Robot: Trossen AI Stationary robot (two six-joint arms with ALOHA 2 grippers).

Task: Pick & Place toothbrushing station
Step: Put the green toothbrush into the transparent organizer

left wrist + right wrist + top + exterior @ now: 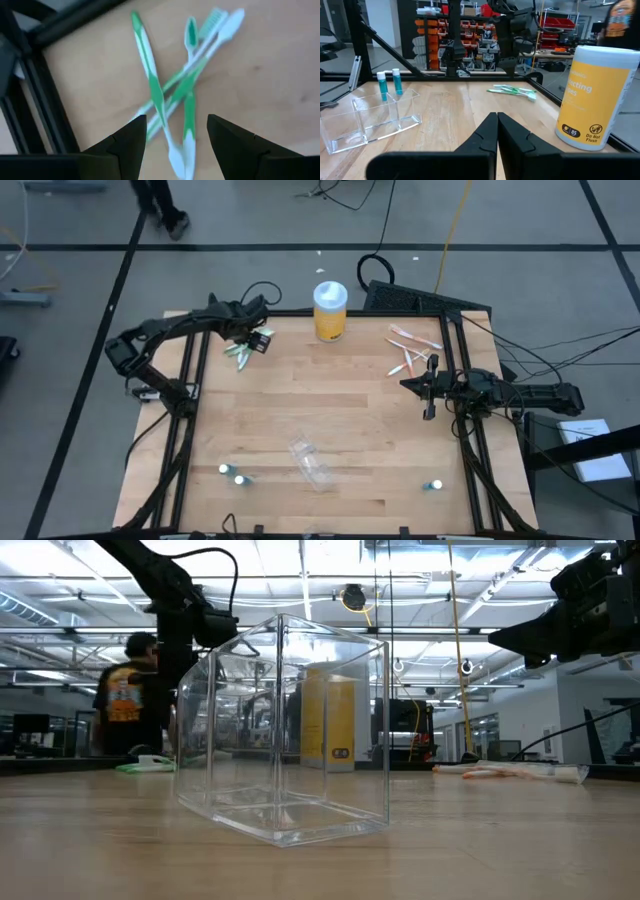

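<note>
**Left arm lining up over the green toothbrushes while the clear holder waits**

The left gripper (175,137) is hovering over a loose pile of green toothbrushes (172,90) at the far left corner of the table, its jaws standing apart and holding nothing. The brushes are lying crossed over one another, so a clean grab probably calls for straddling a single handle where it is lying clear of its neighbours, then coming straight down before closing. Closing over the crossing point would likely be lifting two at once.

The right gripper (497,131) is waiting with its jaws together and empty, near the right edge of the table. The toothbrushing station (312,462), a clear plastic holder, is sitting on the near middle of the table, well apart from both grippers and untouched.

The wooden table (300,400) is also carrying a yellow jar (330,311) with a white lid at its far edge, orange toothbrushes (413,350) at the far right, and small blue-capped tubes (232,473) near the front. A person (127,695) is standing in the workshop beyond.
</note>
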